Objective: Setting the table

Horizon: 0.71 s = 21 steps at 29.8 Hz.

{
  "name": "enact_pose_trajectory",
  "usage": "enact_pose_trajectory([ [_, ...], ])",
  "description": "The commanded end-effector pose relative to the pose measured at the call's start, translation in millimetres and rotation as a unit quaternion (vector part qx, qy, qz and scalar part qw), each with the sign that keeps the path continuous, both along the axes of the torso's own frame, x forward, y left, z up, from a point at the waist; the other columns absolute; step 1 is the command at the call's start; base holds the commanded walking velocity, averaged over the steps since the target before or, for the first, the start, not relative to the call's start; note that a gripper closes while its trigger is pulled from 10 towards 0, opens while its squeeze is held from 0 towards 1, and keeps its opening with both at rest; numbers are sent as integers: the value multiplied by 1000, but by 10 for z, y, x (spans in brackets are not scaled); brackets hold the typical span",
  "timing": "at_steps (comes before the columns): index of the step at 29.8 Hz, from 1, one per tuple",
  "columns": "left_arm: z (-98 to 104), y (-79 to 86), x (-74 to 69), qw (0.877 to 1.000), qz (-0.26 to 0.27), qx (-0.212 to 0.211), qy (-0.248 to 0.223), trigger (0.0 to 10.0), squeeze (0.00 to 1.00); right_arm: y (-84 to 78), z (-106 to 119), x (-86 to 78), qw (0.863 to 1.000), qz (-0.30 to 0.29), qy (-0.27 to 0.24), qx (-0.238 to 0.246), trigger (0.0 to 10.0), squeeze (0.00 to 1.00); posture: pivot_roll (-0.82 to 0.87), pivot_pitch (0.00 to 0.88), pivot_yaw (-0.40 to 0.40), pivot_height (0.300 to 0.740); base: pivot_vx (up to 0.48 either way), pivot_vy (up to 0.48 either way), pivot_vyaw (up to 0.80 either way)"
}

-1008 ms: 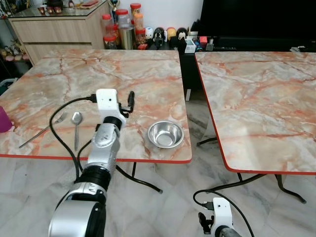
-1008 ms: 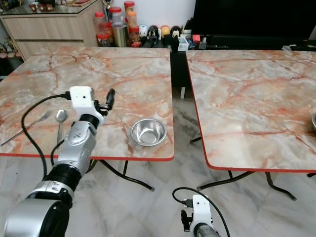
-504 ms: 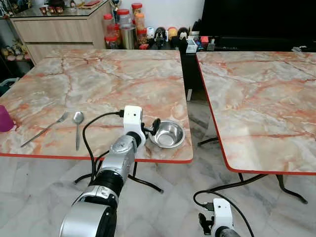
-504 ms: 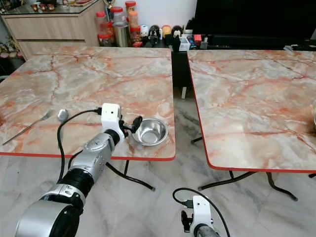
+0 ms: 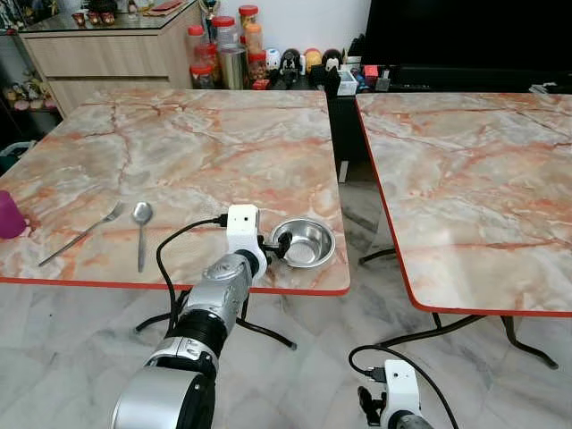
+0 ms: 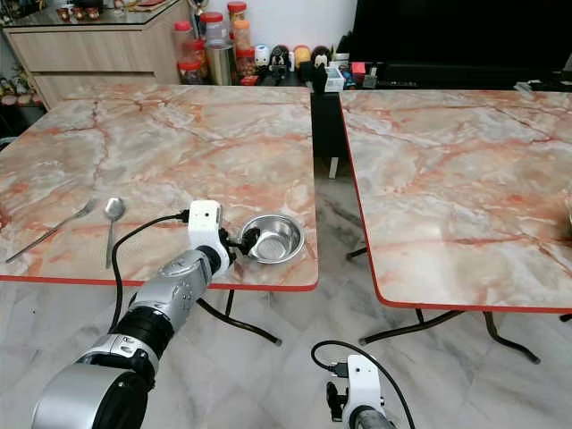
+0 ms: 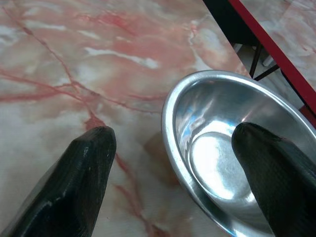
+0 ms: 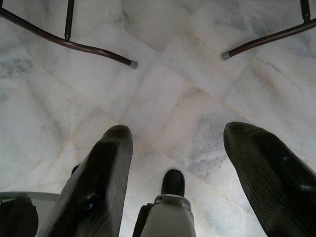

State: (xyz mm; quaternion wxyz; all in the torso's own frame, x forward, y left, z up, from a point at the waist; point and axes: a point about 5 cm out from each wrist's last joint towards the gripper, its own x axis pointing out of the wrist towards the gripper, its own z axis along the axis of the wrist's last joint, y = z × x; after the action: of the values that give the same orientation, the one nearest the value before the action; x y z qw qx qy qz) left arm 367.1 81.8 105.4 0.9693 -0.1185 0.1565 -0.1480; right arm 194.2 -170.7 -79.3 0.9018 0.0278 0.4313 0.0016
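Note:
A small steel bowl (image 5: pixel 305 241) sits near the front right corner of the left marble table (image 5: pixel 179 143). My left gripper (image 5: pixel 276 247) is open at the bowl's left rim, one finger (image 7: pixel 276 182) inside the bowl (image 7: pixel 217 148) and the other finger (image 7: pixel 74 177) outside above the tabletop. A spoon (image 5: pixel 140 228) and a fork (image 5: pixel 82 233) lie side by side at the table's front left. My right gripper (image 8: pixel 177 163) hangs low and open over the floor.
A second marble table (image 5: pixel 474 188) stands to the right across a narrow gap. A purple cup (image 5: pixel 9 216) sits at the left table's edge. Jars and a wooden cabinet (image 5: pixel 116 45) line the far wall. Table legs (image 8: pixel 74 42) cross the tiled floor.
My left arm swung right from near the spoon to the bowl, and its fingers now straddle the bowl's rim. The bowl, spoon and fork have stayed put.

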Motion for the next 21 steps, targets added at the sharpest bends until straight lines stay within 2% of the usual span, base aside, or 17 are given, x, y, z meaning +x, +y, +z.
enact_pose_trajectory([
  [1, 21, -22, 13, 1000, -6, -4, 7, 10000, 0, 0, 6, 11, 1000, -6, -2, 3, 10000, 0, -36, 0, 19, 728, 0, 0, 0],
  [6, 7, -45, 15, 999, -6, -16, 31, 10000, 0, 3, 5, 9, 1000, -6, -2, 3, 10000, 0, -36, 0, 20, 728, 0, 0, 0],
  [17, 5, -75, 12, 999, -15, -27, 43, 10000, 0, 9, 4, 9, 1000, -9, -2, 5, 10000, 0, -39, 0, 26, 728, 0, 0, 0],
  [18, 5, -78, 11, 998, -16, -28, 45, 6549, 0, 10, 4, 9, 1000, -9, -2, 5, 10000, 0, -39, 0, 27, 728, 0, 0, 0],
  [19, 1, -84, 7, 998, -18, -30, 49, 4235, 0, 12, 4, 9, 1000, -9, -2, 5, 10000, 0, -39, 0, 27, 728, 0, 0, 0],
  [20, 1, -84, 7, 998, -18, -30, 49, 4235, 0, 12, 4, 9, 1000, -9, -2, 5, 10000, 0, -39, 0, 27, 728, 0, 0, 0],
  [21, -7, -88, 2, 998, -18, -32, 53, 4745, 0, 13, 3, 8, 1000, -9, -2, 6, 10000, 0, -39, 0, 27, 728, 0, 0, 0],
])
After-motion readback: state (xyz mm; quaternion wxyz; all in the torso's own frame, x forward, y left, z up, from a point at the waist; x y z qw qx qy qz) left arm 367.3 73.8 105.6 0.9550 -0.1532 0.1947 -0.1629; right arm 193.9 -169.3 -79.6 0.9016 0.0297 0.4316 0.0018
